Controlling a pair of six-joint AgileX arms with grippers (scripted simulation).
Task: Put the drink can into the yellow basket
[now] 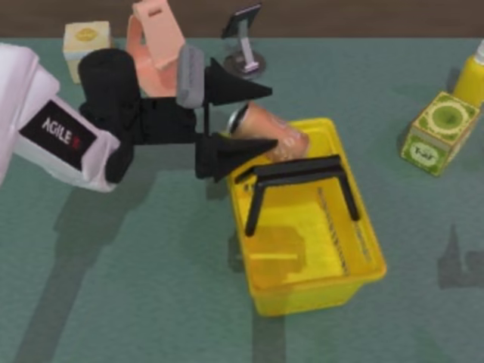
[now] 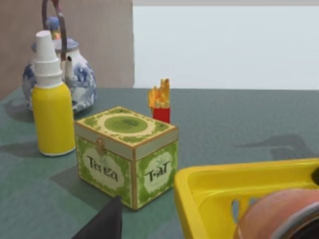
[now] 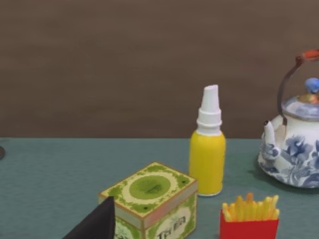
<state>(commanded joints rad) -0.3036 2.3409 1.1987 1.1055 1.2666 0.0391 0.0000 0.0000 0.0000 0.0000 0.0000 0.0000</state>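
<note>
One drink can (image 1: 266, 130), orange-brown with a dark silver-rimmed end, lies tilted on its side over the far left corner of the yellow basket (image 1: 363, 234), its rimmed end pointing left and its body leaning in over the rim. The left gripper (image 1: 246, 121) stands spread wide around the can, one dark finger on the far side of it and one on the near side; whether either finger touches the can cannot be told. In the left wrist view the can (image 2: 279, 214) appears close up beside the basket's yellow wall (image 2: 209, 186). The basket is rectangular with slotted sides, and its black folding handle (image 1: 299, 181) stands across the far half. The left arm (image 1: 53, 125), white and marked AGILEX, reaches in from the left side of the table (image 1: 113, 287).

To the right of the basket sits a green tea box (image 1: 439, 132), with a yellow spray bottle (image 1: 473, 76) beyond it at the far right edge. The right wrist view shows the same box (image 3: 152, 199) and bottle (image 3: 208, 144), a blue-and-white teapot (image 3: 294, 144) and a red carton of fries (image 3: 249, 219). Along the far left stand a cream-and-yellow cube box (image 1: 85, 41), a pink stand (image 1: 155, 45) and a dark phone holder (image 1: 243, 38). The right gripper shows only as one dark fingertip (image 3: 97, 224); its state cannot be told.
</note>
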